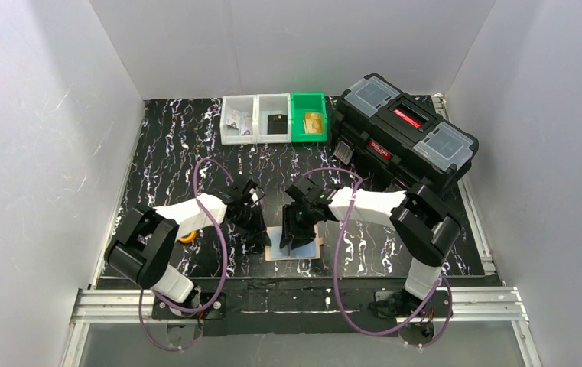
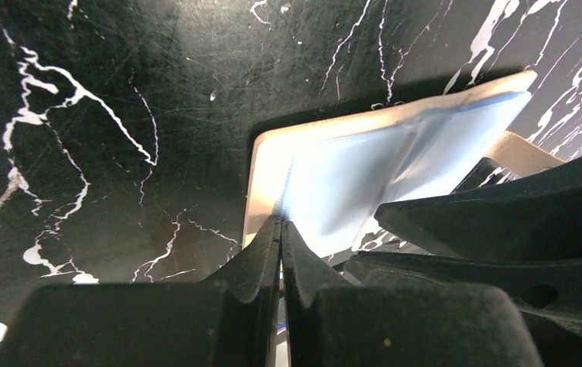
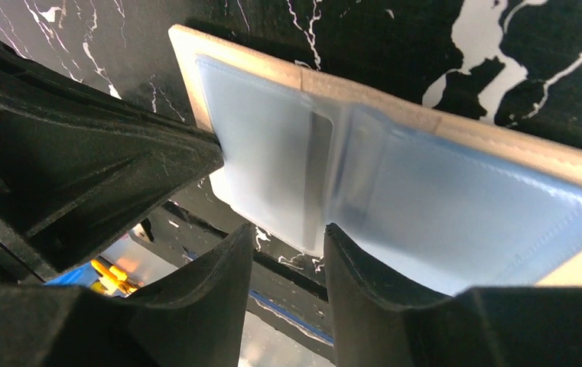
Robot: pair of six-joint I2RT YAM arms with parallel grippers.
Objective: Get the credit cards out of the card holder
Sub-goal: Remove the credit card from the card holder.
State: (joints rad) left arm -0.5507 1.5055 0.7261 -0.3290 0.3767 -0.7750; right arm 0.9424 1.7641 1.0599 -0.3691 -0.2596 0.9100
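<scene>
Card holder (image 1: 275, 251) open on black marbled table (image 1: 173, 145), white walls (image 1: 43, 115).

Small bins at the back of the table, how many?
3, in a row left of the black toolbox: left white bin, middle white bin, green bin rightmost. None seems hidden.

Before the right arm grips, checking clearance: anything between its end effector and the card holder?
Nothing visible. The right end effector sits open at the card holder, on its pale blue inside near the fold. The left end effector pinches the holder's edge to one side, not between.
</scene>
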